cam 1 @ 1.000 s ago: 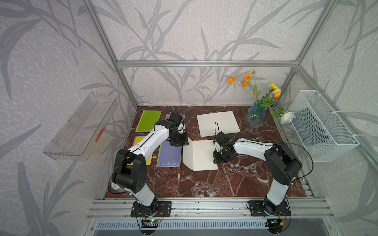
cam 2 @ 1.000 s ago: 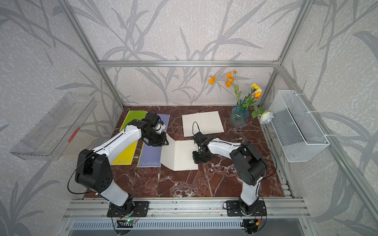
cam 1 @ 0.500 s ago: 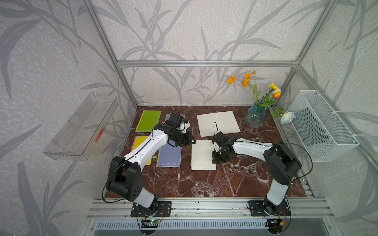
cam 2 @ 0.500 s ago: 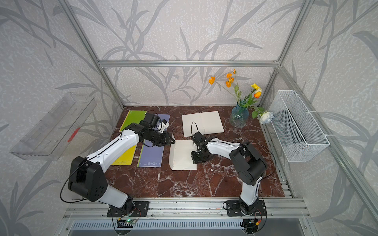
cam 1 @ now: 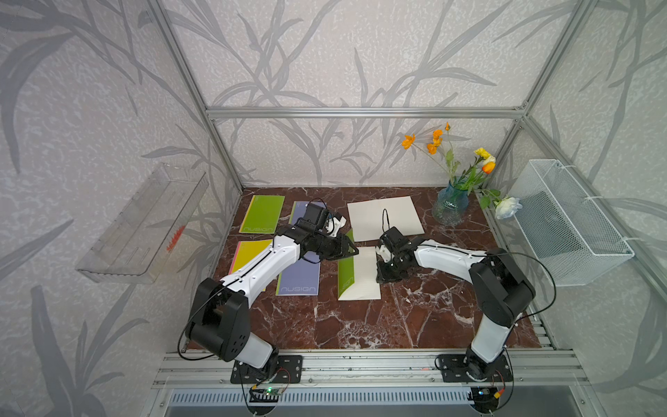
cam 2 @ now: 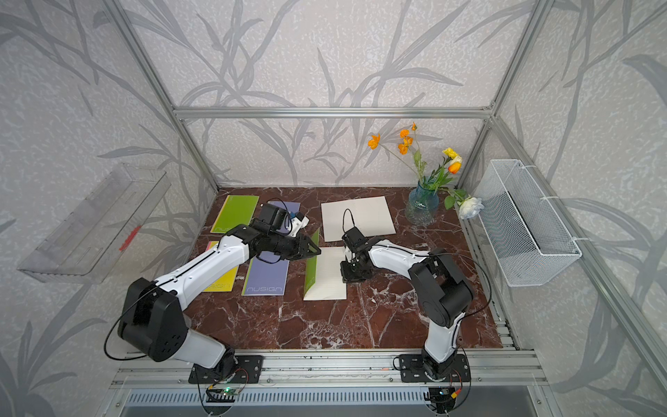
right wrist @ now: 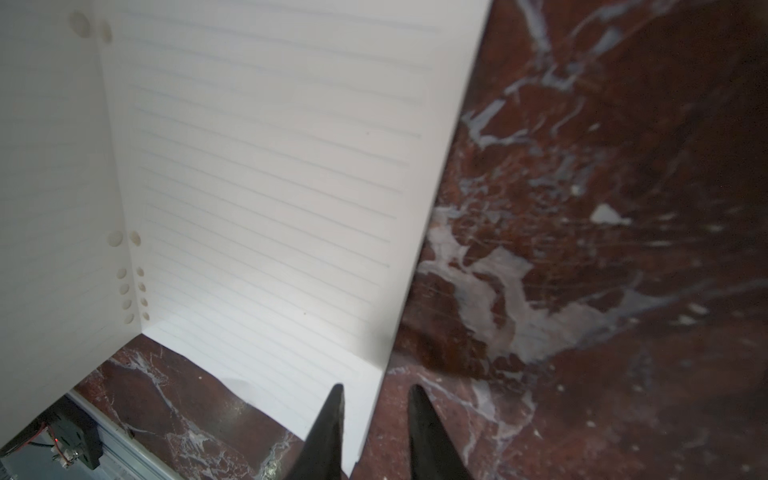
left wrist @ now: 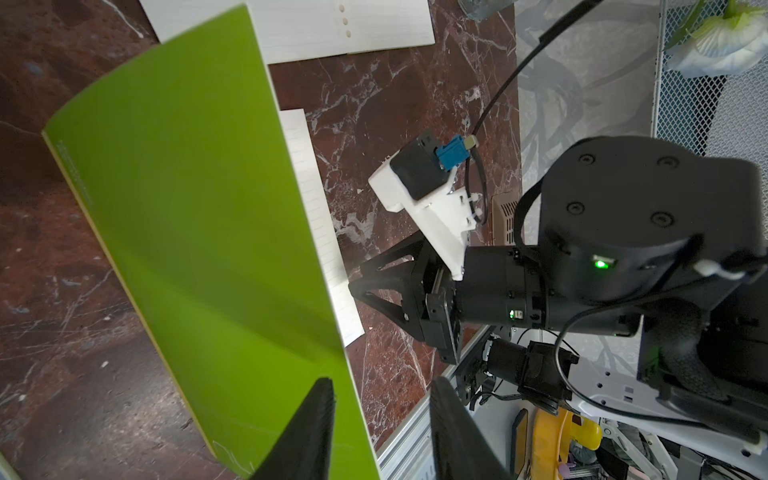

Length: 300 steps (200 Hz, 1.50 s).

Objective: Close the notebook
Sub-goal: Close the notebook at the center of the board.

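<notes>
The notebook (cam 1: 362, 276) lies mid-table, half folded. Its right lined page (right wrist: 270, 187) is flat on the marble and its green cover (cam 1: 345, 265) stands nearly upright on the left. My left gripper (cam 1: 355, 251) reaches in from the left at the cover's top far corner. In the left wrist view the jaws (left wrist: 380, 415) are apart and open. The green cover (left wrist: 199, 216) lies against one finger and its free edge runs through the gap. My right gripper (cam 1: 383, 269) sits low at the page's right edge. It (right wrist: 376, 415) is slightly open, one finger over the page corner, the other over marble.
Closed notebooks lie at the left: green (cam 1: 262, 213), purple (cam 1: 299, 276) and yellow (cam 1: 249, 254). An open white notebook (cam 1: 384, 218) lies at the back, beside a blue vase of flowers (cam 1: 449, 207). A wire basket (cam 1: 566, 224) hangs on the right wall, a clear tray (cam 1: 144, 224) on the left.
The left half of the notebook rose from partly raised to just past upright as my left gripper swung right with it. The left jaws then widened. The right gripper stayed at the page edge.
</notes>
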Each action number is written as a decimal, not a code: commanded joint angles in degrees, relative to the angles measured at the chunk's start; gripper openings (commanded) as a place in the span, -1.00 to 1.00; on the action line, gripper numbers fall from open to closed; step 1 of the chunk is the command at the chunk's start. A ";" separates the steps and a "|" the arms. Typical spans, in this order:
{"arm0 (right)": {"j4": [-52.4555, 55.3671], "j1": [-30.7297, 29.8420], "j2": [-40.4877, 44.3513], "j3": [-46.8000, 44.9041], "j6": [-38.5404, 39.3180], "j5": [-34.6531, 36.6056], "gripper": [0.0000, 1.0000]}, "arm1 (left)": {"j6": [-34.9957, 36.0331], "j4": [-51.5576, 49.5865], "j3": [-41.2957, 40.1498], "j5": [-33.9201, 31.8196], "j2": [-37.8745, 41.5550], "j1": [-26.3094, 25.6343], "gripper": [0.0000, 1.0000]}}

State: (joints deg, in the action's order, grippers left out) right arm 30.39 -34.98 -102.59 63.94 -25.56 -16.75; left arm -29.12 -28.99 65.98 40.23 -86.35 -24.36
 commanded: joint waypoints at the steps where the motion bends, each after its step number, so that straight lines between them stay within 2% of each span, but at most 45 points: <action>1: 2.33 1.76 3.79 -0.48 1.42 0.37 -0.43 | -0.45 2.50 -0.81 1.19 -0.11 -0.13 -0.20; 33: 3.56 3.54 4.49 -0.89 2.28 1.22 -0.42 | -0.45 1.75 -1.02 -1.20 -1.08 -0.25 -0.20; 74: 4.23 3.77 5.47 -0.10 2.88 1.12 -0.40 | -0.35 -5.11 -1.28 -12.70 -4.00 -0.23 -0.21; 90: 3.93 3.71 5.11 0.28 2.80 0.24 -0.40 | -0.99 -5.94 -2.32 -14.85 -5.41 -0.21 -0.21; 182: 2.48 0.46 -1.20 2.90 1.31 -1.13 -0.38 | -3.84 -0.28 -8.79 -16.00 -7.33 -1.56 -0.23; 300: 2.42 -0.35 -4.72 4.32 1.31 -1.13 -0.39 | -3.58 0.39 -9.45 -16.32 -10.39 -1.96 -0.27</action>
State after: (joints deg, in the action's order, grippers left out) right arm 32.56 -35.20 -106.41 66.81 -24.18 -17.63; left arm -32.77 -28.67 56.90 24.91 -95.94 -26.15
